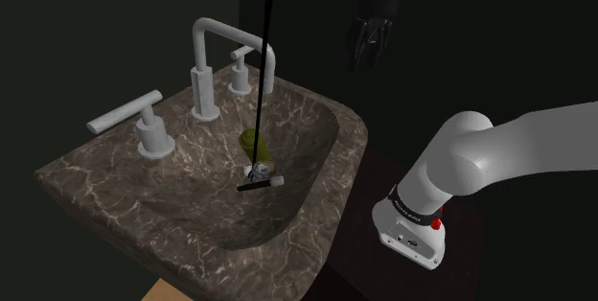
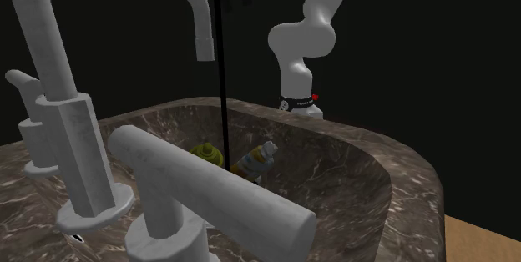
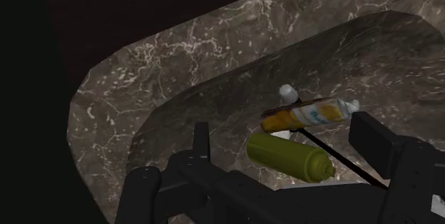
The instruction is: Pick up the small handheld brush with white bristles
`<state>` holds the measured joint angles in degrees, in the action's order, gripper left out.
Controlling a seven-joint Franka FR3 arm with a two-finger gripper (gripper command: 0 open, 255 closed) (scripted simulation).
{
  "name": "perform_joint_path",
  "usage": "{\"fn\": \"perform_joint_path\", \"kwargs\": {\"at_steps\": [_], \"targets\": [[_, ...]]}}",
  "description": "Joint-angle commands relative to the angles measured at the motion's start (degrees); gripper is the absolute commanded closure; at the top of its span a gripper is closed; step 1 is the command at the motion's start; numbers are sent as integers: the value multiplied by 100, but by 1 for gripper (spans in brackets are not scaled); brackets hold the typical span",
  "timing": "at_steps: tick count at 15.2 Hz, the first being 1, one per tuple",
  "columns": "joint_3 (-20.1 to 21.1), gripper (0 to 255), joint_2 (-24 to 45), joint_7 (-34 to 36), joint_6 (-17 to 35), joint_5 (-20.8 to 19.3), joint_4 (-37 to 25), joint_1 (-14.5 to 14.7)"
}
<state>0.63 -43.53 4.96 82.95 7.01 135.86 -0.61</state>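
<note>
Hovering fingers (image 3: 202, 148): released, the two black tips standing apart with nothing between them, raised above the outer edge of the sink (image 1: 105, 189).
Brush (image 1: 261, 185): lying flat on the basin floor, well below the fingers and ahead of them, untouched.
Brush long axis: the dark handle and white bristle end lie level, seemingly crosswise to the line running from the fingers down to the brush.
Between fingers and brush: an olive canister (image 3: 289, 157) lies nearest the fingers, then an orange-and-white tube (image 3: 307, 113). The brush is just beyond the tube.
Coming move, as a judgement: the fingers would need to go down and forward past both, then turn to straddle the slim handle.
Thin black rod (image 1: 261, 69): rises upright out of the basin close beside the brush and may stand in the way.
Sink material: dark veined stone.
Counts: one arm, one brush, one tube, one canister, one rod, one spout (image 1: 216, 35), two lever handles (image 1: 125, 112).
</note>
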Motion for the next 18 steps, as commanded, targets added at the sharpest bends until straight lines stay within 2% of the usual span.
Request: {"fn": "perform_joint_path", "kwargs": {"at_steps": [1, 10, 14, 18], "targets": [[0, 0, 0, 0, 0, 0, 0, 0], [304, 0, -130, -521, 2150, 366, 1765, 430], [467, 0, 141, -776, 3248, 598, 2359, 679], [628, 0, 688, -1062, 4471, 884, 2801, 977]]}}
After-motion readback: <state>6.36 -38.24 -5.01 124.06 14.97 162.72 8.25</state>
